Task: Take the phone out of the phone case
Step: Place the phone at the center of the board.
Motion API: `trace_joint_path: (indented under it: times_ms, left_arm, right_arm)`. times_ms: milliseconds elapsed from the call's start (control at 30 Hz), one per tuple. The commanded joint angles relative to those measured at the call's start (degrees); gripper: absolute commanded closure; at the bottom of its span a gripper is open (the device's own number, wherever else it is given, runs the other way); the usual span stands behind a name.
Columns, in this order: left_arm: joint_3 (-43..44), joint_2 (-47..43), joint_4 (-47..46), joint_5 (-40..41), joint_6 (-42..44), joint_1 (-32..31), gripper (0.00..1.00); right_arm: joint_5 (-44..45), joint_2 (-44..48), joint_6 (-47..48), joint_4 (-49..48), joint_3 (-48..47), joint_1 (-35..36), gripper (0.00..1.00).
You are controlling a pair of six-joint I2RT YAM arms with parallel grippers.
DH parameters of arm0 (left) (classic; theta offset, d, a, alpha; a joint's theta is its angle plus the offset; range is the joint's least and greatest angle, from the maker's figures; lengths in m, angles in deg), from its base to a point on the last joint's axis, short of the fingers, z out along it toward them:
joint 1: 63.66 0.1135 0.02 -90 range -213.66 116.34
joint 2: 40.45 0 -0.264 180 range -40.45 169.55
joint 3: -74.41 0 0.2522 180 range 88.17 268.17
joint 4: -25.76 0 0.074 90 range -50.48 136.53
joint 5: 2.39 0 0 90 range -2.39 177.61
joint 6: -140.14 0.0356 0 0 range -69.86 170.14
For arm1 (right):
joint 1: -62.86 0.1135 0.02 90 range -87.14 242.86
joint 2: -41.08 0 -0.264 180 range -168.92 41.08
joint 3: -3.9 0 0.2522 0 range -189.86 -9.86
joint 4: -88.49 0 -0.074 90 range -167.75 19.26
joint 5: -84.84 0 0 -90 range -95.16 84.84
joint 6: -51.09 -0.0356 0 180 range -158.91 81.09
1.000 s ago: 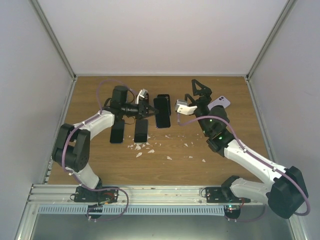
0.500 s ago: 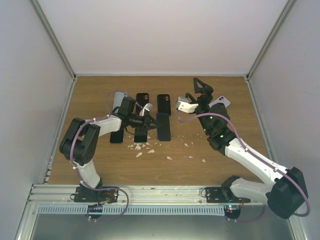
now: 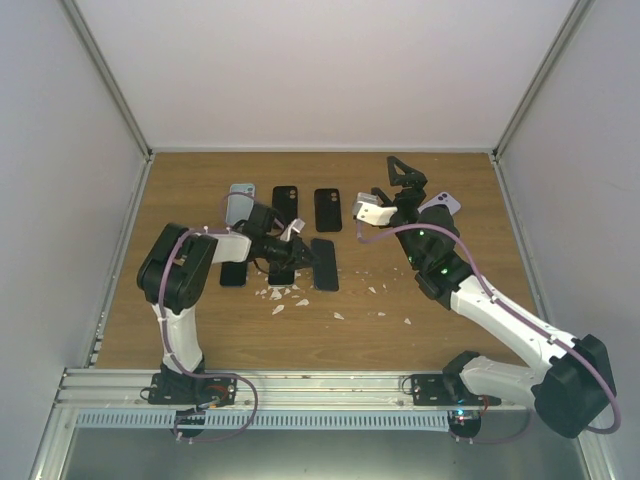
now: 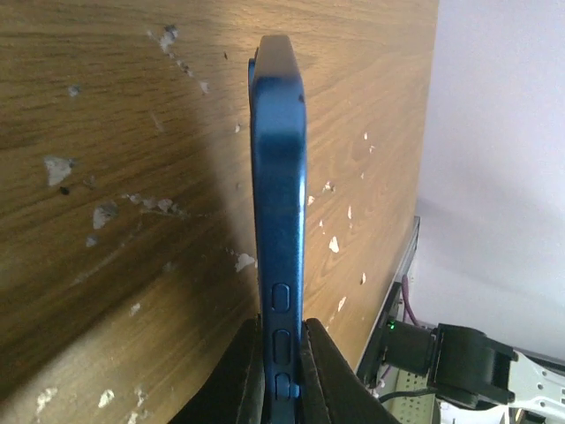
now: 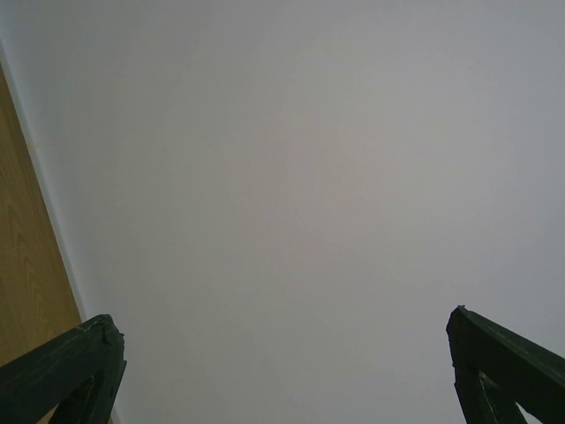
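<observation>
Top view: left end effector (image 3: 303, 254) sits low over the table (image 3: 200, 335), clamped on the long left side of a dark bare phone. Can't tell if the far side touches the wood. Right end effector (image 3: 404, 172) is up in the air, jaws wide apart, holding nothing. Spare handsets (image 3: 327, 208) lie behind the phone, a lilac one (image 3: 441, 204) sits by the right arm, and white flecks (image 3: 300, 296) are scattered in front.

Left wrist: the bare phone is edge-on and blue, side buttons showing, pinched between the fingers (image 4: 240, 380) by its long side. The rest sticks out unsupported.

Right wrist: fingertips at the frame edges, only wall between them.

Risks, my read:
- The one-sided pinch gives a lever, so any push from the right arm could pivot or slip the phone.
- The right arm's path down passes the spare handsets and could knock one.
</observation>
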Motion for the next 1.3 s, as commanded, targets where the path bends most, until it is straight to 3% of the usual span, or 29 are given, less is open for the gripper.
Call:
trace_joint_path:
  times_ms: [0, 767, 1267]
  left_arm:
    - [2.8, 1.3, -3.5, -1.1, -0.9, -0.4, 1.00]
    - [6.8, 6.3, -3.0, -0.5, -2.4, -2.5, 1.00]
    - [7.3, 4.7, -0.4, 2.1, -1.0, -2.7, 0.61]
  right_arm:
    - [-0.2, 0.3, -1.5, 0.7, -1.6, -0.3, 0.00]
    - [-0.3, -0.3, -2.3, 3.1, -3.2, -0.6, 0.01]
    - [-0.6, -0.2, -2.6, 3.6, -3.3, -0.6, 0.00]
